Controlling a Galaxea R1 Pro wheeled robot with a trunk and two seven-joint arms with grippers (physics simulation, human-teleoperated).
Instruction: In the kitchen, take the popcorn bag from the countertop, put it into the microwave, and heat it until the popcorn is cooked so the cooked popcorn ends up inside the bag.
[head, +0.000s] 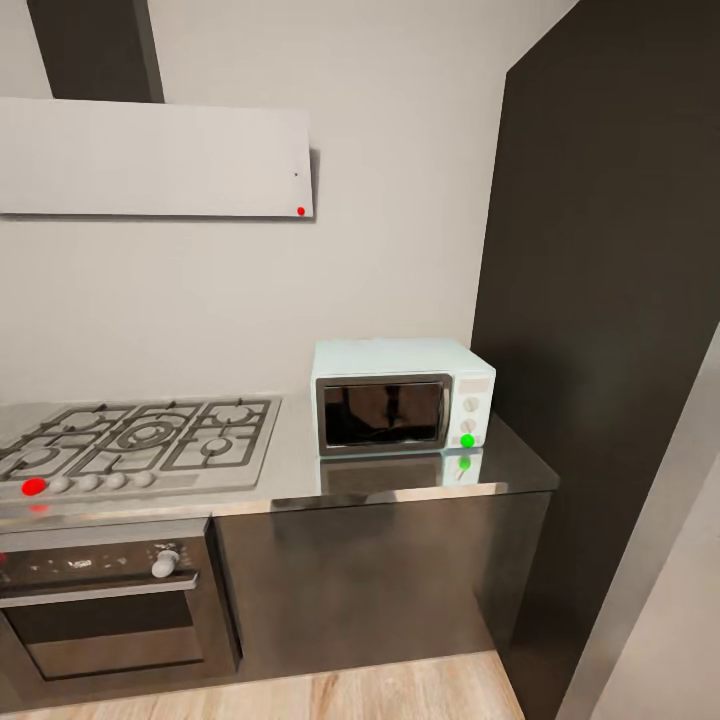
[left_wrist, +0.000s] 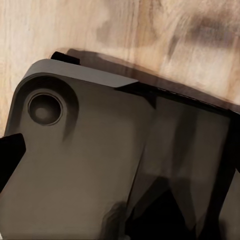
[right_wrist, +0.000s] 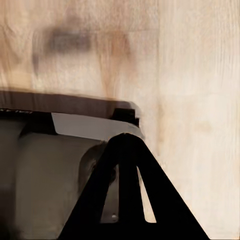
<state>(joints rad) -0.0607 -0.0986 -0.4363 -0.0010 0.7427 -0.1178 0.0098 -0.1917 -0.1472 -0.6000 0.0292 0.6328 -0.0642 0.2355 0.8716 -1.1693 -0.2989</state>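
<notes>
Gas hob (head: 140, 437): one, set into the worktop at the left; five burners are counted, with a row of knobs along its front and one red light.
Built-in oven (head: 105, 600): one, seen below the hob, its door shut, one pale knob on its panel.
Worktop (head: 510, 455): one glossy grey run; no popcorn bag can be made out on the stretch in view, so its place cannot be told.
Microwave (head: 400, 395): one, pale mint, stood at the right end of the worktop, door closed, two knobs and one green light.
Left jaws: pointed at wooden floor (left_wrist: 150, 35) and the robot's own grey base (left_wrist: 85, 170); their opening cannot be told.
Right jaws (right_wrist: 127, 200): dark fingers are seen over the floor with their tips shut together, nothing held.
Risk: the bag may be missed if the search is not widened beyond this stretch; the closed door would block loading; the base could be driven into the cabinet fronts if the approach is misjudged.
</notes>
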